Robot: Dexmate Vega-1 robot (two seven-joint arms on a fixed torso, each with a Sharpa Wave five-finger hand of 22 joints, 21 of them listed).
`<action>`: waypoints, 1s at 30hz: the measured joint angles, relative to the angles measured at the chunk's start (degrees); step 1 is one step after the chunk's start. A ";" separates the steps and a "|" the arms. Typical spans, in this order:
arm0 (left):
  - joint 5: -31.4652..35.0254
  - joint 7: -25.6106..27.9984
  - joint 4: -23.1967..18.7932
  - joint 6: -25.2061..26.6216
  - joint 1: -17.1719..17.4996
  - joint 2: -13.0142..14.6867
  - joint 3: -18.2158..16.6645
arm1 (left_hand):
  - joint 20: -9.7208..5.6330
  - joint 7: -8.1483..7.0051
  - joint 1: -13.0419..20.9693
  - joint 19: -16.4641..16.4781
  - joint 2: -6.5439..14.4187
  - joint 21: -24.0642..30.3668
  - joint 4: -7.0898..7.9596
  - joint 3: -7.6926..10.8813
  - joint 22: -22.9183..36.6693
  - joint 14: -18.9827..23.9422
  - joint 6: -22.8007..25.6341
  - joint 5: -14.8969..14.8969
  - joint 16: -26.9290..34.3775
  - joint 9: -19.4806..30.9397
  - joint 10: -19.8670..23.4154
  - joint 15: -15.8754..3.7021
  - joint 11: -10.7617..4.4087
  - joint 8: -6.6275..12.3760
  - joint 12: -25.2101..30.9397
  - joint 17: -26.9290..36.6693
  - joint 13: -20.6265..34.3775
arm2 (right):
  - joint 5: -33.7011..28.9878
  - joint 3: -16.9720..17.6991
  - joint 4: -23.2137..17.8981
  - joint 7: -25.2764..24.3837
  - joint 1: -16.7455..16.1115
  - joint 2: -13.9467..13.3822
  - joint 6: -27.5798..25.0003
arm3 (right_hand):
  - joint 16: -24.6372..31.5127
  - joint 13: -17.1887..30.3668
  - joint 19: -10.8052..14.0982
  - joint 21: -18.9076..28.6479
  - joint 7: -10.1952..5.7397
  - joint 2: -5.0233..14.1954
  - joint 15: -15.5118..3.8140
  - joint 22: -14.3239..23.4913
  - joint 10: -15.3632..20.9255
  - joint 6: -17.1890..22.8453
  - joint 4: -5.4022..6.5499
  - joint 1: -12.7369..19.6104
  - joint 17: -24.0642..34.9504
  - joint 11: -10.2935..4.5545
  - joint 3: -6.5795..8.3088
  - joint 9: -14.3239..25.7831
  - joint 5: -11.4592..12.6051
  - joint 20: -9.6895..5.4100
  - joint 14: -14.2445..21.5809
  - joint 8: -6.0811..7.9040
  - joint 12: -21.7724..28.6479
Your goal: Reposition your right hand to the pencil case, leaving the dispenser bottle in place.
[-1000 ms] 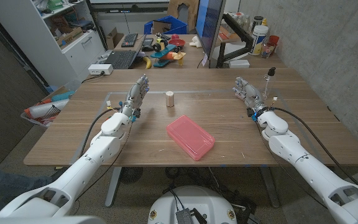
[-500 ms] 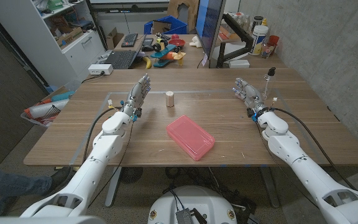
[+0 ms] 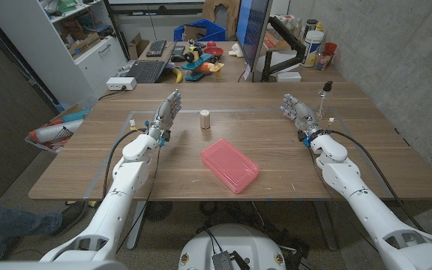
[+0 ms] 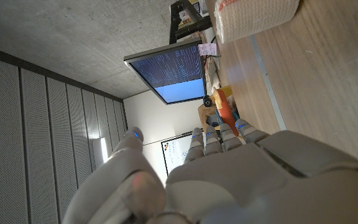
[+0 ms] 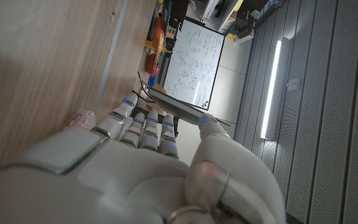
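Observation:
A pink pencil case (image 3: 229,166) lies at an angle in the middle of the wooden table (image 3: 88,169). A small clear dispenser bottle (image 3: 325,100) with a black pump stands upright at the back right. My right hand (image 3: 297,112) is just left of the bottle, fingers stretched out together, holding nothing and well off to the right of the case. My left hand (image 3: 165,115) is raised at the back left, also empty with its fingers extended. The wrist views look along the palms of my left hand (image 4: 229,180) and right hand (image 5: 135,168).
A short roll of beige bandage stands behind the pencil case, between the hands, and the same roll (image 4: 253,15) appears in the left wrist view. A monitor (image 3: 250,34), shelves and clutter sit beyond the table's far edge. A person's leg (image 3: 6,225) is at the lower left.
Both hands, the pencil case and the bottle are where they were. Only the person's leg at the lower left and my upper arms have shifted a little.

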 measured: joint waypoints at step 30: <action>4.24 -2.20 -2.47 2.95 0.40 -2.08 -3.20 | 0.31 0.00 0.30 -0.30 0.30 0.00 -0.20 0.13 -0.01 0.00 0.00 0.00 -0.01 -0.01 0.00 0.00 0.00 0.00 0.00 -0.01 -0.01 | -3.35 1.52 0.62 3.26 0.31 1.84 2.09 | 0.00 -0.01 0.63 0.45 -0.41 0.23 -0.83 -0.01 0.71 0.41 -0.39 0.23 -0.01 -0.72 -0.11 -0.01 0.00 0.00 0.82 0.00 0.00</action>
